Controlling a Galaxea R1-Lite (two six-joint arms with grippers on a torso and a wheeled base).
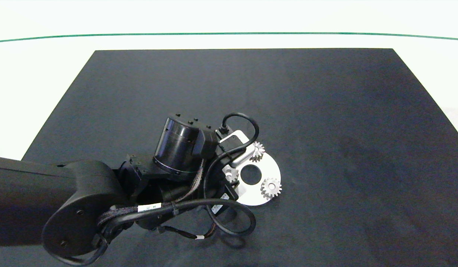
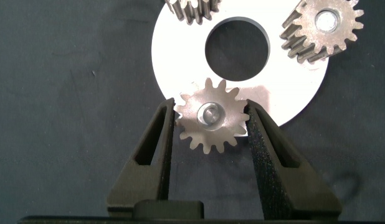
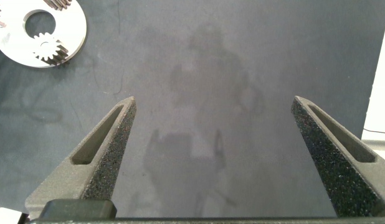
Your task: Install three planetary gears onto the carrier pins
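Third gear [image 2: 212, 121] sits on its carrier pin [image 2: 210, 113], the other two gears [image 1: 271, 187] already seated on the white disc [image 2: 174, 59]. Left claw [image 2: 209, 127] is clamped on it, near the worktop's middle. Probably just let go next. Right claw [image 3: 211, 140] idles wide open, empty.

Robot test bench in a lab, black mat [image 1: 325, 129] filling the frame's middle, white table [image 1: 47, 74], green line [image 1: 229, 33] along the top

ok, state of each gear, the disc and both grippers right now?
Gear in left gripper: on the disc, pinched between the fingers.
Gear at disc's far edge: on the disc.
Third gear: on the disc.
Disc: flat on the mat.
Left gripper: shut on a gear.
Right gripper: open, empty.
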